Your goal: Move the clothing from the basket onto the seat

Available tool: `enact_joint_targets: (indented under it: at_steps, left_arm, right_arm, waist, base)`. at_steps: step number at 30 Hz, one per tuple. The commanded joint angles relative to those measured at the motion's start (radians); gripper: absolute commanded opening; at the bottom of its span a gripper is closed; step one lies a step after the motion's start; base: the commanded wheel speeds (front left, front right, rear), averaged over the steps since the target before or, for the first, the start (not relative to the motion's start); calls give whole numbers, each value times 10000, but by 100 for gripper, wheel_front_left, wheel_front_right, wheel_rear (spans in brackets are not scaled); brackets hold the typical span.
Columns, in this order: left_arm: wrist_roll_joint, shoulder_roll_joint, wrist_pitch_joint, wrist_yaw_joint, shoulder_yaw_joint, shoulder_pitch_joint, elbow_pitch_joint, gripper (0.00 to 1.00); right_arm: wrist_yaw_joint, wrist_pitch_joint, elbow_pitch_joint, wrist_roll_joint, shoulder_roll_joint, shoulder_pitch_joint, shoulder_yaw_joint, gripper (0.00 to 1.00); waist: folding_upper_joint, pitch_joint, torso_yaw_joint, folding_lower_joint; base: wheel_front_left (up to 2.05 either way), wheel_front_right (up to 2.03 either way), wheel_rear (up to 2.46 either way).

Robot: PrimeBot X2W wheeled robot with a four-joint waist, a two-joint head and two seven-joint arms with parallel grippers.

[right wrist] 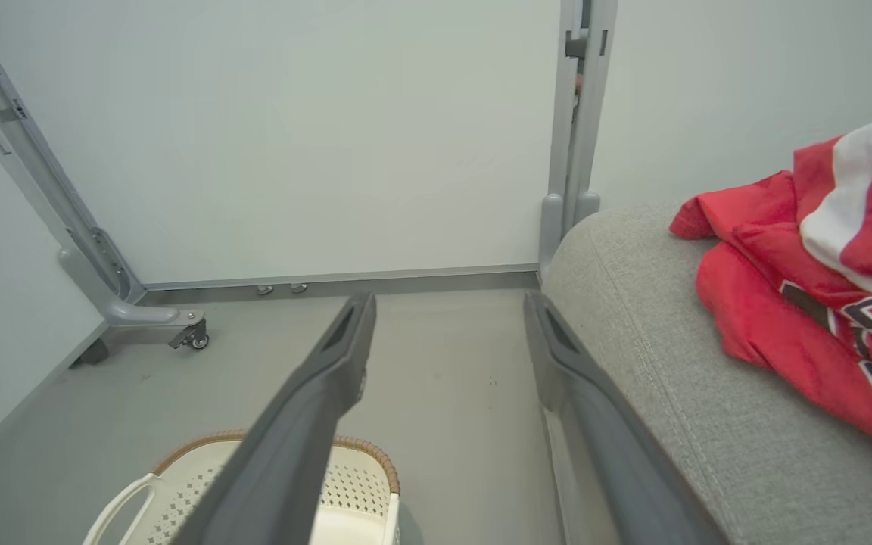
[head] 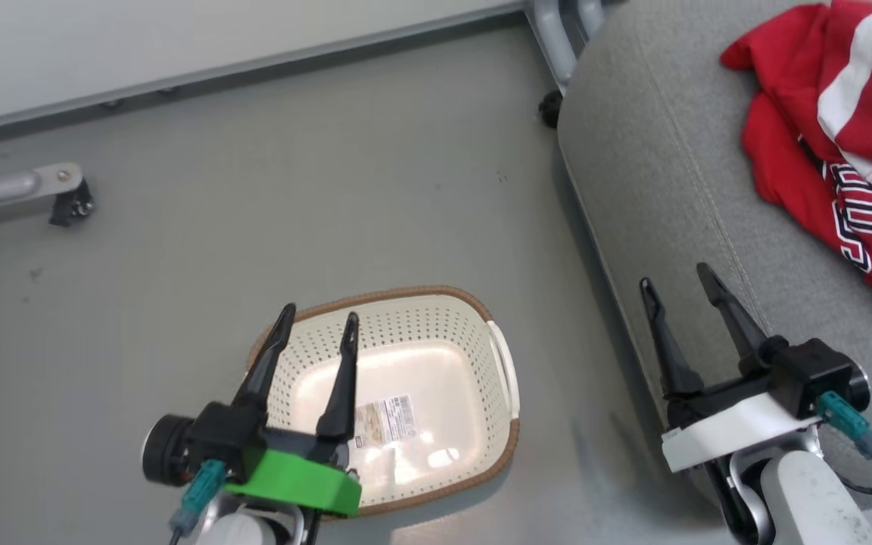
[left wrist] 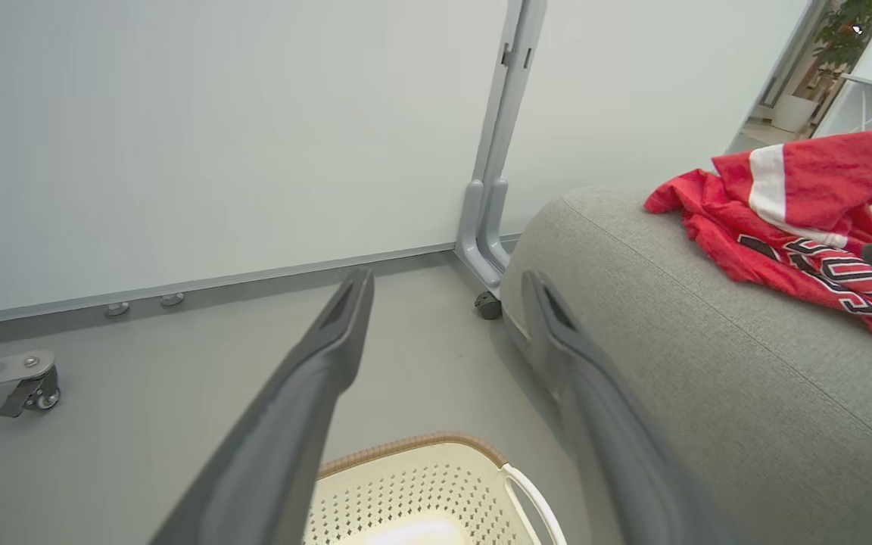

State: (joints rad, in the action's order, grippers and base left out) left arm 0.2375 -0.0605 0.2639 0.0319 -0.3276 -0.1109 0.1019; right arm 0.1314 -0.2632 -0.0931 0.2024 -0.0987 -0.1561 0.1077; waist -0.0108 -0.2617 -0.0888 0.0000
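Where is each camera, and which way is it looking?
Head view: on the robot's head, looking down at the floor, the empty basket and the seat; its left hand and right hand show, both open.
Left wrist view: on the left wrist, looking along its two fingers toward the wall and seat.
Right wrist view: on the right wrist, looking along its fingers at the same wall.
Shared: all three see the red clothing lying on the seat.

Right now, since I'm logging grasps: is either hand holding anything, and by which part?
Nothing is held: left hand and right hand are open and empty; the red striped clothing lies on the grey fabric seat.
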Motion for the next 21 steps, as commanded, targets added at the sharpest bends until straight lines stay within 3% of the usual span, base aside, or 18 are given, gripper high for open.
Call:
enact_joint_targets:
  at_steps: [1, 7, 11, 21]
  left_arm:
    - [-18, 27, 6, -7, 279, 437, -107, 100]
    - [-286, 69, 6, -166, 1632, 1593, -590, 100]
    - [-450, 89, 6, -48, 2368, 2269, -1090, 100]
    - [-999, 100, 7, 420, 2787, 3800, -2005, 100]
  right_arm:
    - [-14, -25, 76, -4, 15, 315, 69, 100]
    - [-14, -25, 271, -161, 164, 928, 191, 100]
    - [-14, -24, 432, -215, 192, 1424, 199, 100]
    - [-14, -24, 734, -324, 172, 2620, -70, 100]
  waist:
    - [108, 1350, 1221, 0]
    - [108, 2002, 1560, 0]
    - [108, 2440, 1641, 0]
    - [108, 3285, 1403, 0]
  base:
    - [0, 0, 0]
    - [0, 0, 0]
    - [0, 0, 0]
    - [0, 0, 0]
